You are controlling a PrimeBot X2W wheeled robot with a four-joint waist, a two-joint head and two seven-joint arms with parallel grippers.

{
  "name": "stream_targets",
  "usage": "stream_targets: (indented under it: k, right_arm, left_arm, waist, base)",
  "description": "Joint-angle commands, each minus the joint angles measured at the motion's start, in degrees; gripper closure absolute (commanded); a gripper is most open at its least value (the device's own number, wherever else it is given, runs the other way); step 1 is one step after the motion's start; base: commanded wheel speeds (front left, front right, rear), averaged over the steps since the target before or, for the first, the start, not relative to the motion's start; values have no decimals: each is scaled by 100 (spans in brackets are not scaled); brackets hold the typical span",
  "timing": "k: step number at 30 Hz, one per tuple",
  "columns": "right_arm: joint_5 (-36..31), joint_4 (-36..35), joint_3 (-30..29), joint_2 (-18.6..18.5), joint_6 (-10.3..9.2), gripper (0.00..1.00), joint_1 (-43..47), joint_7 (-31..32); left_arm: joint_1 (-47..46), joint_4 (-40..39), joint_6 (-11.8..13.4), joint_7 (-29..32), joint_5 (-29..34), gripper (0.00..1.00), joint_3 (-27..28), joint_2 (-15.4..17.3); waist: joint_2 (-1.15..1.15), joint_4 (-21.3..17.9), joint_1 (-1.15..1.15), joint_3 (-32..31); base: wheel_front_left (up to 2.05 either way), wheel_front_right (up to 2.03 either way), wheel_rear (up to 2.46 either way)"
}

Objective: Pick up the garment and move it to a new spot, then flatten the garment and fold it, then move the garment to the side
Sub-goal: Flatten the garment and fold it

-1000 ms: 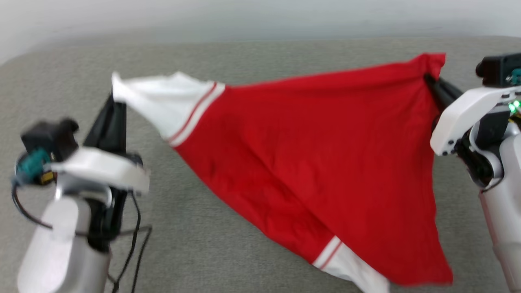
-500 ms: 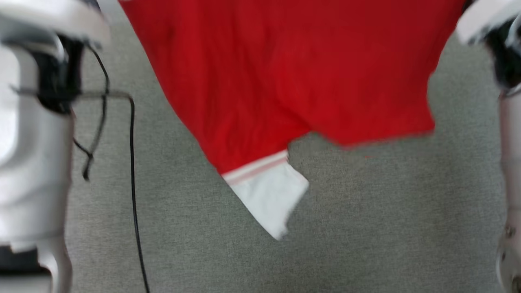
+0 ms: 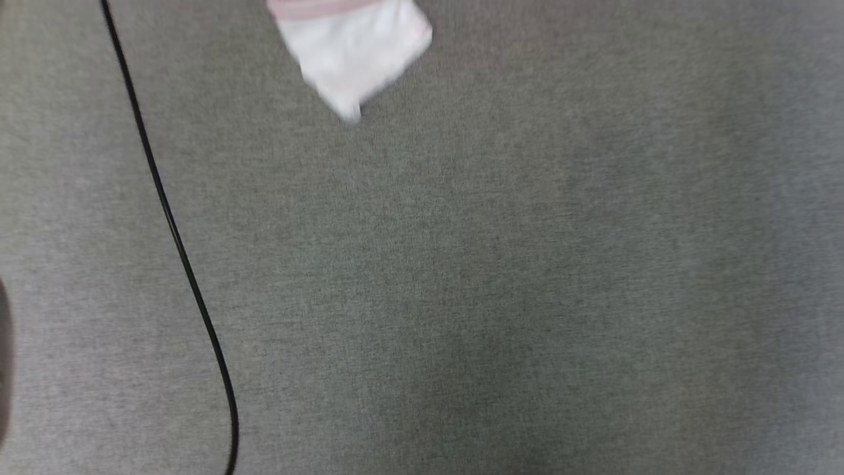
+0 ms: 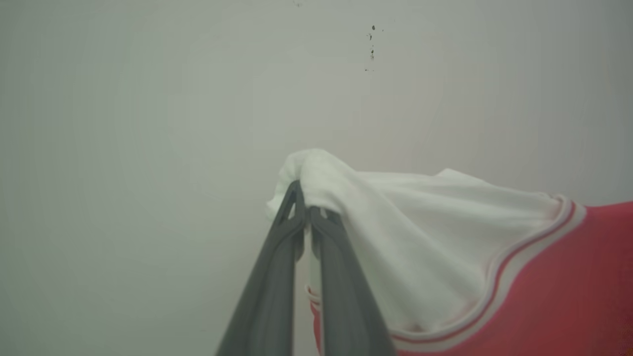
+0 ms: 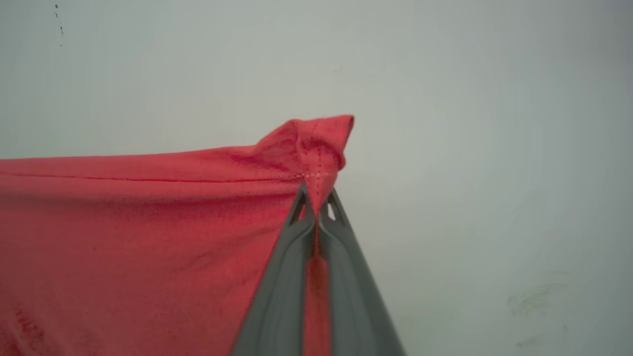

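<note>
- left end effector [image 4: 305,207], lower centre of left wrist view: fingers pressed together, pinching the bunched white sleeve [image 4: 420,232] of the garment [image 4: 568,296]
- sleeve drapes right from the tips; striped trim, then red body, at lower right of frame
- right end effector [image 5: 316,199], lower centre of right wrist view: clamped tight on a stitched red corner of the garment, which pokes up above the tips
- red cloth spreads left from that grip, top edge pulled straight to the left frame edge
- pale wall [image 4: 148,123] behind both grips; dark specks [image 4: 372,47] at upper centre of left wrist view
- head view, blurry: white sleeve end [image 3: 353,53] with pinkish trim at top edge, left of centre, over grey woven surface [image 3: 527,264]; cannot tell if touching
- black cable [image 3: 175,231] runs from top left down to bottom edge
</note>
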Motion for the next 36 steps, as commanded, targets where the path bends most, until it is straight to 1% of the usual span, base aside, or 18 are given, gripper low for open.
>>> stream_targets:
  k: [1,6,10,14,15,19,22,27,32,36]
  right_arm:
    - [-31,36,-45,-65,-10,100,-199,-17]
    - [-95,233,-73,-91,-10,100,-668,-129]
    - [-89,480,-53,-51,-10,100,-859,-201]
    - [-52,741,18,-6,-10,100,-928,-284]
    - [-8,953,86,16,-10,100,-936,-369]
    - [97,1238,208,16,-10,100,-779,-503]
    - [191,1475,351,6,-10,100,-502,-616]
    - [387,1771,670,-108,-11,100,145,-788]
    - [568,1946,1028,-274,-11,100,1062,-956]
    - [731,2001,1327,-374,-12,100,1838,-1032]
  left_arm:
    - [-212,28,17,-5,26,100,20,58]
    - [-733,259,-1,56,111,100,-88,85]
    - [-931,480,-42,27,119,100,-125,106]
    - [-975,736,-90,-37,102,100,-158,135]
    - [-941,944,-143,-109,48,100,-156,141]
    - [-767,1253,-220,-243,-81,100,-109,119]
    - [-527,1504,-305,-425,-197,100,-90,92]
    - [122,1865,-427,-825,-393,100,-99,-38]
    - [1110,2072,-512,-1096,-618,100,-136,-184]
    - [2102,2027,-535,-1205,-828,100,-114,-253]
  waist:
    - [0,12,-1,223]
    - [0,48,-1,610]
    - [0,64,-1,855]
    - [0,73,-1,1036]
    - [0,69,-1,1141]
    - [0,80,-1,1188]
    - [0,113,-1,1092]
    - [0,243,-1,750]
    - [0,401,-1,170]
    - [0,484,-1,-336]
  base:
    - [0,0,0]
    - [0,0,0]
    - [0,0,0]
    - [0,0,0]
    - [0,0,0]
    - [0,0,0]
    - [0,0,0]
    - [0,0,0]
    - [0,0,0]
    - [0,0,0]
